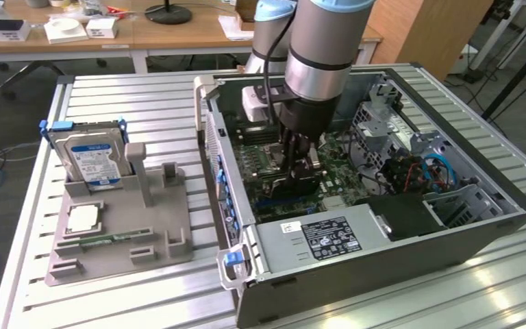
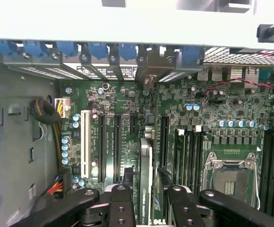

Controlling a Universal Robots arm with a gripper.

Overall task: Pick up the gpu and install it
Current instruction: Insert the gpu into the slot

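Computer case [image 1: 400,274], gpu [image 2: 145,189] inside, lies on slatted table [image 1: 135,103] near desks [image 1: 190,31].

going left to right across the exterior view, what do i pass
hard drive → blue case latch → robot arm → blue cables

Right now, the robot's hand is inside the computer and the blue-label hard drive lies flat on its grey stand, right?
No. The hard drive stands upright in its grey stand, not flat, as the exterior view shows. The hand is inside the computer.
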